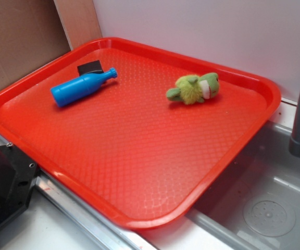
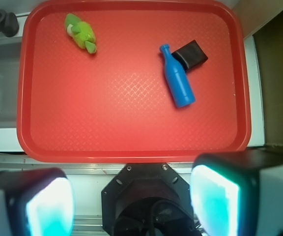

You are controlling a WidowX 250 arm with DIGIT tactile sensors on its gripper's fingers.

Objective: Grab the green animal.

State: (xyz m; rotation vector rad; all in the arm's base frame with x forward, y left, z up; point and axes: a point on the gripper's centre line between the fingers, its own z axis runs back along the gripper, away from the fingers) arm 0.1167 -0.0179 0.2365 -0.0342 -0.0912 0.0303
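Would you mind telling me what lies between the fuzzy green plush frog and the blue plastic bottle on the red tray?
Only bare red tray lies between the green plush frog and blue plastic bottle, shown in both views.

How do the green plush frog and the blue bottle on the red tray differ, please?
The frog is fuzzy, yellow-green and squat; the bottle is smooth blue plastic and longer. In the wrist view the frog sits near one corner of the tray, while the bottle lies nearer the middle, its neck beside a small black block. Both lie on their sides, untouched.
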